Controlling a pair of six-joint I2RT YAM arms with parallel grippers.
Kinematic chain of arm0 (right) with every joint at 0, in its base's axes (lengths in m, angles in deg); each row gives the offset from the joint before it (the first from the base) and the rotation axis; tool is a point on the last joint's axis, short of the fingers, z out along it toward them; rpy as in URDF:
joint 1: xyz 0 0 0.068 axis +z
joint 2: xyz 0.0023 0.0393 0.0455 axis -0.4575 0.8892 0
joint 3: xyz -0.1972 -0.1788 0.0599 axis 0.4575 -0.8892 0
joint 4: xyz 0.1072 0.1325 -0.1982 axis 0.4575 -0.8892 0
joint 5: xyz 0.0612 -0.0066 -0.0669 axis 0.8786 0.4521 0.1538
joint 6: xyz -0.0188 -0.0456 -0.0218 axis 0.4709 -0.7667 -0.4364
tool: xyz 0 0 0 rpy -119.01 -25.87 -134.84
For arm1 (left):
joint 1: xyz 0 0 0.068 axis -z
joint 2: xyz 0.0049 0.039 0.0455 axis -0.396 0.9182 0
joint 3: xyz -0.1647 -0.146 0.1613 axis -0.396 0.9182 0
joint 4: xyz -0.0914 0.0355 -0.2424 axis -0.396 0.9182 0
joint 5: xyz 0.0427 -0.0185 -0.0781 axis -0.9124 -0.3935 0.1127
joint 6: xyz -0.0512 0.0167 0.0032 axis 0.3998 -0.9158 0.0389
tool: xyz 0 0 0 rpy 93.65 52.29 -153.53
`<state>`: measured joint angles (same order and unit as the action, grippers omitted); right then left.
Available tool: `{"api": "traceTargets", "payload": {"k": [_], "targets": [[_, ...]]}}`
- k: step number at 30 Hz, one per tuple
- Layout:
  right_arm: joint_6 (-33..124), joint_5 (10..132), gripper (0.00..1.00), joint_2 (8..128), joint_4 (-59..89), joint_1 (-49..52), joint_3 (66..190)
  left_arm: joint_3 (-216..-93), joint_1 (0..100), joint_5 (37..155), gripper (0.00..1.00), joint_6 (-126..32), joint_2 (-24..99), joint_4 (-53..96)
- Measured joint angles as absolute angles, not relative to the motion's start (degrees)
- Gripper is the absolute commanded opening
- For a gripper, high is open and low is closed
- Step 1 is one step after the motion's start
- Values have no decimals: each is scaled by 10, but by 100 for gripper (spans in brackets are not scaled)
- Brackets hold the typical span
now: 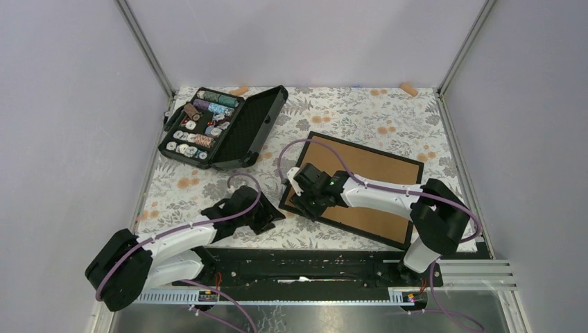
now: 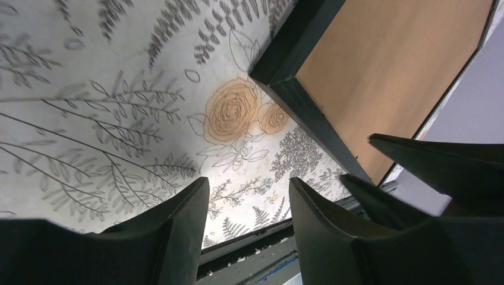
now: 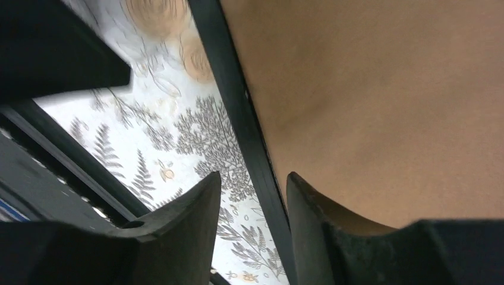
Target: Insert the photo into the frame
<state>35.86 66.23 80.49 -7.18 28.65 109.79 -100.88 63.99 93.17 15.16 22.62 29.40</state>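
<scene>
The frame (image 1: 378, 184) lies back-up on the floral cloth, its brown board showing inside a thin black rim. The photo is out of view. My right gripper (image 1: 305, 201) hangs over the frame's near-left end. In the right wrist view it (image 3: 252, 177) is open, one finger over the brown board (image 3: 368, 89) and the other over the cloth, the black rim (image 3: 238, 107) running between them. My left gripper (image 1: 267, 216) sits just left of that corner. It (image 2: 246, 184) is open with only cloth between its fingers, the frame's corner (image 2: 386, 71) ahead on the right.
An open black case of poker chips (image 1: 222, 128) stands at the back left. The black rail of the table's near edge (image 1: 298, 267) runs close behind both grippers. The right arm's dark fingers (image 2: 440, 160) crowd the right of the left wrist view.
</scene>
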Motion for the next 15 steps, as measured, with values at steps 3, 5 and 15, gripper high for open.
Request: {"api": "traceTargets", "payload": {"k": [3,5,15], "targets": [[412,641,45,806,-100,286,1146,-1011,668,915,56,197,239,286],[433,632,43,812,-112,286,1179,-1011,675,899,56,225,247,278],[439,613,44,838,-95,286,1201,-996,690,812,52,322,294,187]]}}
